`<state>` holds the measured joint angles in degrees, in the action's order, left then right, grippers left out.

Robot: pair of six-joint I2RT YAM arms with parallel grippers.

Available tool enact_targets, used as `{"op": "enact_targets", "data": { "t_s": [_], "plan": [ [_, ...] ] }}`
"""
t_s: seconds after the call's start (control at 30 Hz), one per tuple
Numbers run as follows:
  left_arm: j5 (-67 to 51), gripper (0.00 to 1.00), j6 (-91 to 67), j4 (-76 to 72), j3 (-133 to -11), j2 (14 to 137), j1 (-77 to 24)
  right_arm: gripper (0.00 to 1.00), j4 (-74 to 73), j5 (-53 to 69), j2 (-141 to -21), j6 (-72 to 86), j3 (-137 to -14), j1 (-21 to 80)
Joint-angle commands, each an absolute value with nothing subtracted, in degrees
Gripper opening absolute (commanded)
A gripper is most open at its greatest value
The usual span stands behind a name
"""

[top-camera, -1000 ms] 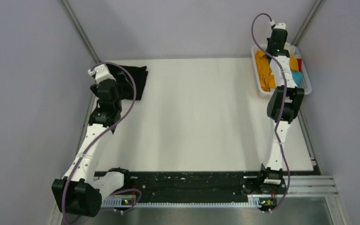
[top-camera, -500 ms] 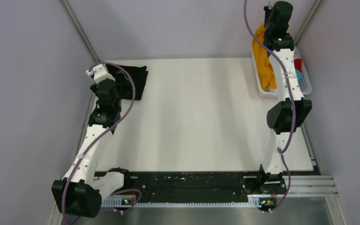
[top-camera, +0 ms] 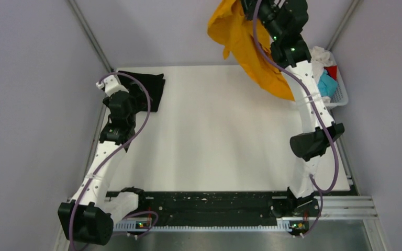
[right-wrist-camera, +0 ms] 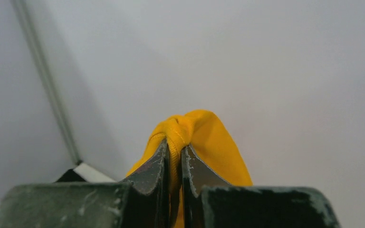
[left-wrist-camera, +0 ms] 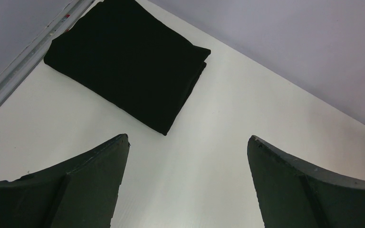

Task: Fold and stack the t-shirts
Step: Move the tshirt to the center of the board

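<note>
Orange-yellow t-shirt [top-camera: 235, 36] hangs lengthwise downward from clamped right gripper [right-wrist-camera: 175, 144]; left gripper [left-wrist-camera: 187, 138] gapes.

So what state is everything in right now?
orange-yellow t-shirt: unfolded, hanging in the air.
black t-shirt: folded, flat on the table.
white t-shirt: crumpled in the basket.
light blue t-shirt: crumpled in the basket.
red t-shirt: mostly hidden in the basket.
left pincer: open, empty.
right pincer: shut on the orange-yellow t-shirt.

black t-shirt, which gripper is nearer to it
Left. The left gripper hangs open beside the black t-shirt; the right gripper is across the table, clamping the orange-yellow t-shirt.
</note>
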<state>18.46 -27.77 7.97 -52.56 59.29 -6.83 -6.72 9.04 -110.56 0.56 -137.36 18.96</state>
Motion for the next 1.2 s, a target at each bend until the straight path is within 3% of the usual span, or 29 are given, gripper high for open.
{"op": "enact_targets", "data": {
  "t_s": [0.0, 0.2, 0.47, 0.57, 0.7, 0.87, 0.9, 1.03, 1.13, 1.17],
  "plan": [
    [19.09, 0.99, -29.73, 6.61, -51.24, 56.82, -6.59, 0.00, 3.65, 19.46, -109.56, 7.76, -140.15, 23.39],
    [19.76, 0.99, -30.82, 7.85, -51.95, 56.63, -6.59, 0.00, 12.18, 24.55, -115.15, 18.59, -147.23, 24.83],
    [20.55, 0.99, -32.45, 9.86, -52.16, 56.30, -6.64, 0.00, 10.28, 24.44, -111.91, 16.81, -140.04, 26.43],
    [20.85, 0.99, -33.00, 10.80, -51.73, 56.37, -6.59, 0.00, 6.78, 21.83, -105.77, 14.67, -127.23, 25.24],
    [20.53, 0.99, -33.22, 12.81, -51.74, 57.75, -6.59, 0.00, 7.59, 11.79, -94.14, 17.43, -98.91, 20.16],
    [16.99, 0.99, -33.56, 16.18, -53.13, 62.22, -6.59, 0.00, 8.83, 2.77, -89.28, 23.64, -68.09, 10.05],
    [15.66, 0.99, -33.62, 16.88, -53.62, 63.48, -6.59, 0.03, 8.38, 0.72, -89.20, 23.79, -64.70, 8.83],
    [9.88, 0.99, -33.23, 20.11, -55.90, 69.05, -6.66, 0.48, 3.32, -7.92, -90.46, 20.72, -59.73, 6.98],
    [4.22, 0.99, -33.88, 23.17, -57.10, 71.82, -6.68, 0.66, 0.80, -9.86, -89.72, 19.19, -60.18, 7.01],
    [1.93, 0.99, -33.99, 23.66, -57.05, 72.52, -6.68, 0.77, 0.90, -9.77, -89.12, 18.77, -60.24, 7.06]
  ]
}}
